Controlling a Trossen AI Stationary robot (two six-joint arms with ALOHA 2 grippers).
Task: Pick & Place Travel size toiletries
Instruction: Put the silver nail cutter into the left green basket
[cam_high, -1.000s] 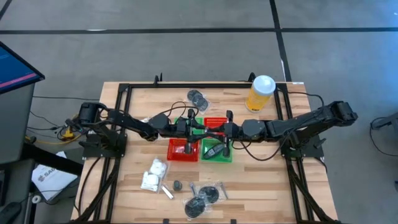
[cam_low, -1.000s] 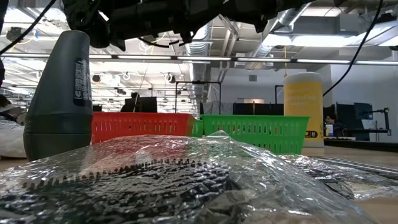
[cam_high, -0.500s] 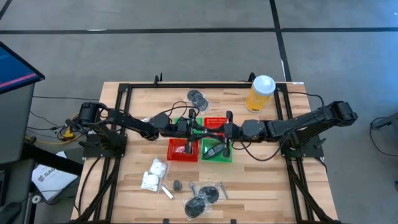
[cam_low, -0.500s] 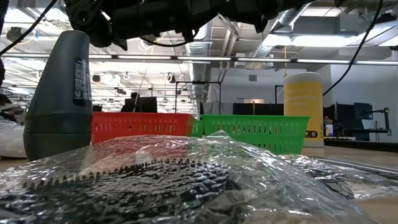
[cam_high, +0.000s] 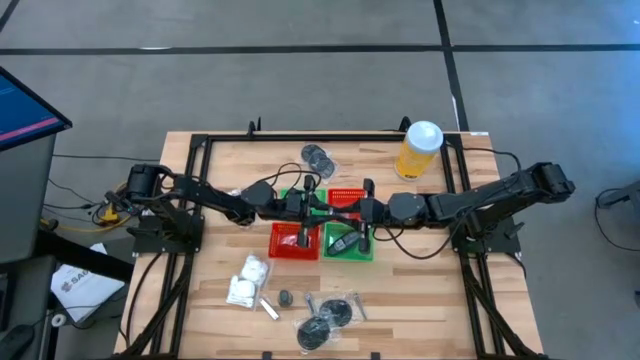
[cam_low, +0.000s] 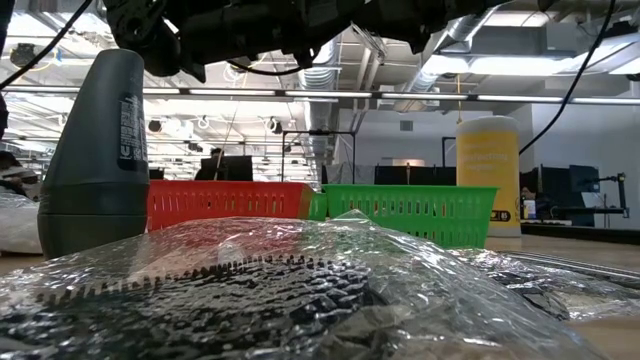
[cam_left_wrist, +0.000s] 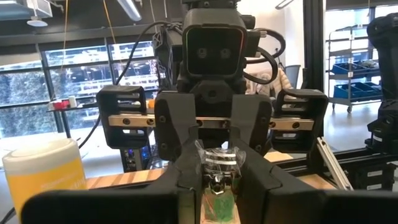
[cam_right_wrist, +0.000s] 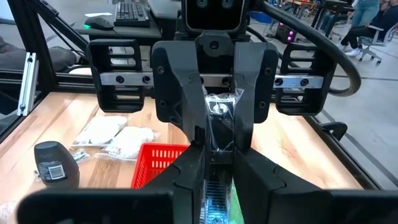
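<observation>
My two grippers meet nose to nose in mid-air above the red basket and green basket. Between them hangs a small toiletry in clear crinkled wrap, also in the right wrist view. My left gripper is shut on it and my right gripper is opening to let go. More toiletries lie on the table: white puffy packets, wrapped dark discs at the far side and more discs near the front edge. My left gripper pinches the wrapped toiletry's near end between its two fingers, coming level from the table's left. The piece is lifted clear, above the baskets. My right gripper has the same piece's other end between its two fingers, level from the table's right.
A tall yellow cup with a white lid stands at the back right. A small grey bottle and a thin tube lie near the front. A black metal frame borders the table.
</observation>
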